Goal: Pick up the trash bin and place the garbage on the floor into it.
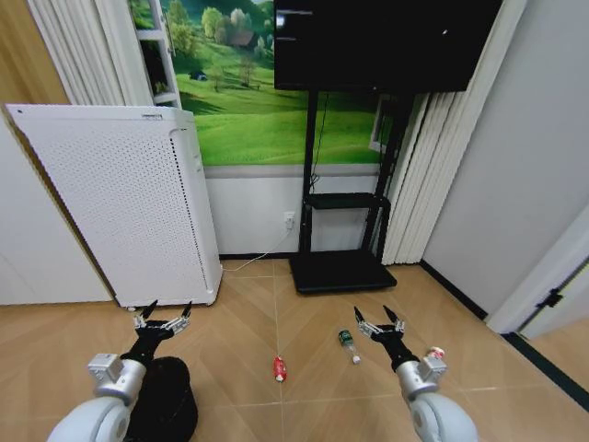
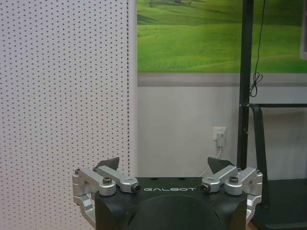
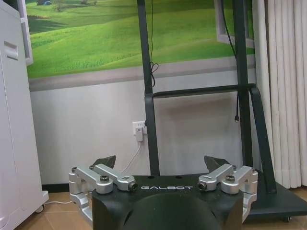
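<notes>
Both jaws are held apart — left gripper (image 1: pixel 163 316) just above the bin (image 1: pixel 164 398), right gripper (image 1: pixel 380 322) well right of it. The mesh bin is judged light, stiff — best pinched at the rim. The can (image 1: pixel 280 368) and bottle (image 1: pixel 347 344) lie right of it.

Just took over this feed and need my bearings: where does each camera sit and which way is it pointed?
Head view: up high, looking forward and down at the floor; both arms show, left gripper above the trash bin, right gripper near the green bottle.
Left wrist view: behind the open fingers, facing the white perforated unit.
Right wrist view: behind its open fingers, facing the TV stand.
Shared: both wrist views see the meadow mural.
</notes>
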